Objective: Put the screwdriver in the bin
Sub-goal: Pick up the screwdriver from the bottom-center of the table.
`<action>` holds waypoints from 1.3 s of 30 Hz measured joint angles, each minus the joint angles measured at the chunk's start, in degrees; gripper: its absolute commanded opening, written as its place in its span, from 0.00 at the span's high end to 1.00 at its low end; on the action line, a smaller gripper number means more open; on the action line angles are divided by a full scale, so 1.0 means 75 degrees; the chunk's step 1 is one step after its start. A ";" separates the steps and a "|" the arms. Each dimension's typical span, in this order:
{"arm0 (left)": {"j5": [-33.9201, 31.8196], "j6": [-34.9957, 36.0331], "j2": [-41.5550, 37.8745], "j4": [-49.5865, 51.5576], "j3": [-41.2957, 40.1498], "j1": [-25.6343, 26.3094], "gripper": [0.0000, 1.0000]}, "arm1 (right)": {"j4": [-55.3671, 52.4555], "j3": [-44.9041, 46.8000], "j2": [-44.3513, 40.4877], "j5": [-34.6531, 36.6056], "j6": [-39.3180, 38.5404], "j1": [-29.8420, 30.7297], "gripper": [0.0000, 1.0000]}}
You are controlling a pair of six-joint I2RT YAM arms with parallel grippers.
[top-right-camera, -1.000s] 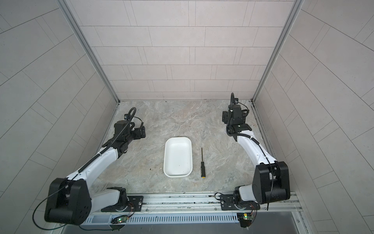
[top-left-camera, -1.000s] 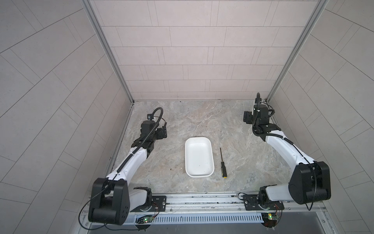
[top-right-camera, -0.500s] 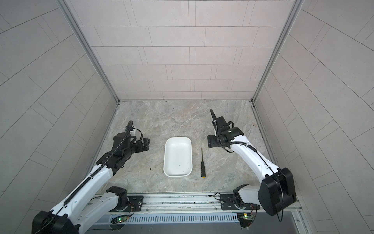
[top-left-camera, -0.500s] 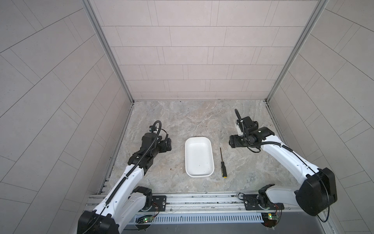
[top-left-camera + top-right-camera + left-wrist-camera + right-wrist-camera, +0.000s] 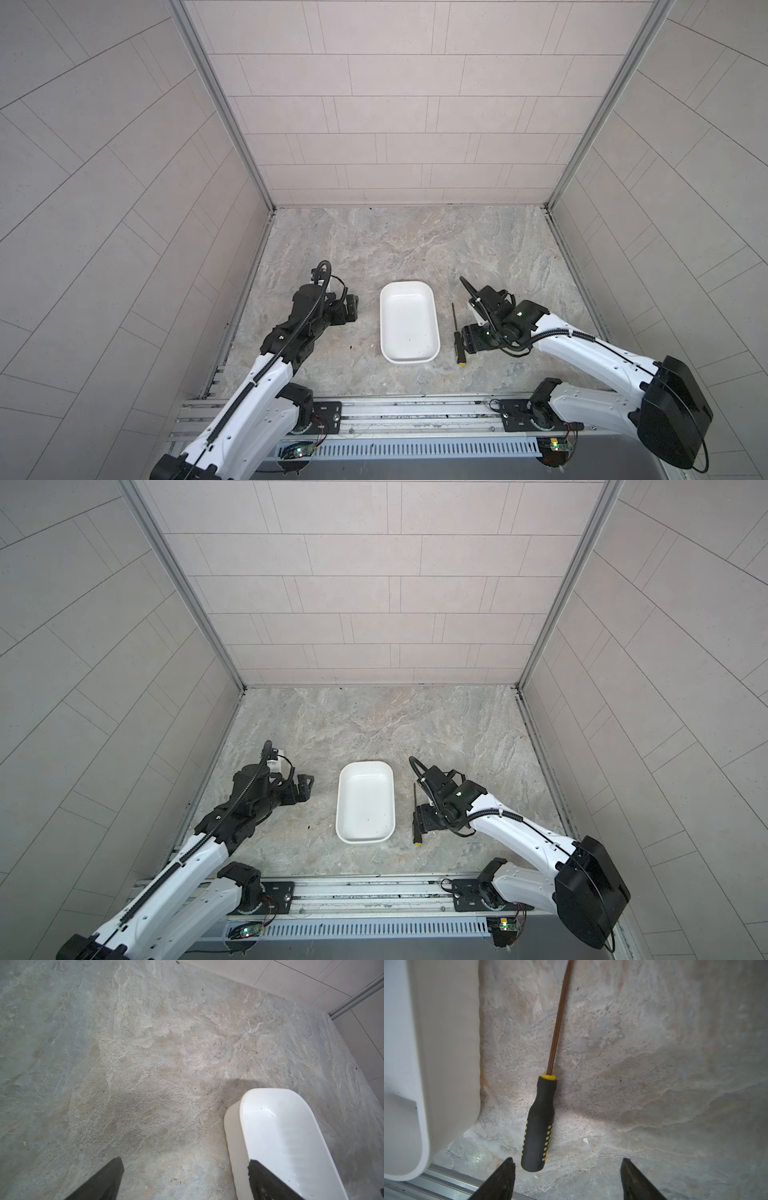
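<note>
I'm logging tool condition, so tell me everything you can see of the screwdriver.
The screwdriver is slim: a thin brownish metal shaft, a yellow collar, and a black rubbery-looking handle with yellow side dashes. It lies flat on the stone-look table, beside the bin and roughly parallel to its long side, not touching it, handle toward the robot's base. The right gripper is open near the handle end; nothing grips it.

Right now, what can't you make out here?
Screwdriver tip: cut off by the right wrist picture's edge; too small in both top views.
Bin: one end cut off by the left wrist picture's edge, partly behind a left gripper finger.
Right gripper fingertips: hidden under its own body in both top views.
</note>
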State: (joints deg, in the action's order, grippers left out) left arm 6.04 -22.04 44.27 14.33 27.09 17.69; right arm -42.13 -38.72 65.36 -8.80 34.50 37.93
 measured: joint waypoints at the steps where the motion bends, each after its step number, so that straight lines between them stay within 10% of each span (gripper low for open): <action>1: -0.0003 0.0000 0.0006 0.0006 0.0000 0.0020 0.00 | 0.0108 0.0122 -0.0006 -0.0026 0.0099 0.0087 0.27; 39: 0.1947 0.0131 0.0749 0.0064 0.0003 0.0297 0.00 | 0.1320 0.0294 0.1460 0.0149 0.0667 0.0641 0.53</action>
State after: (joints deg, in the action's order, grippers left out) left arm 20.64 -21.06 49.89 14.81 27.11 19.92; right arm -32.23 -36.51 76.31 -7.68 39.51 42.74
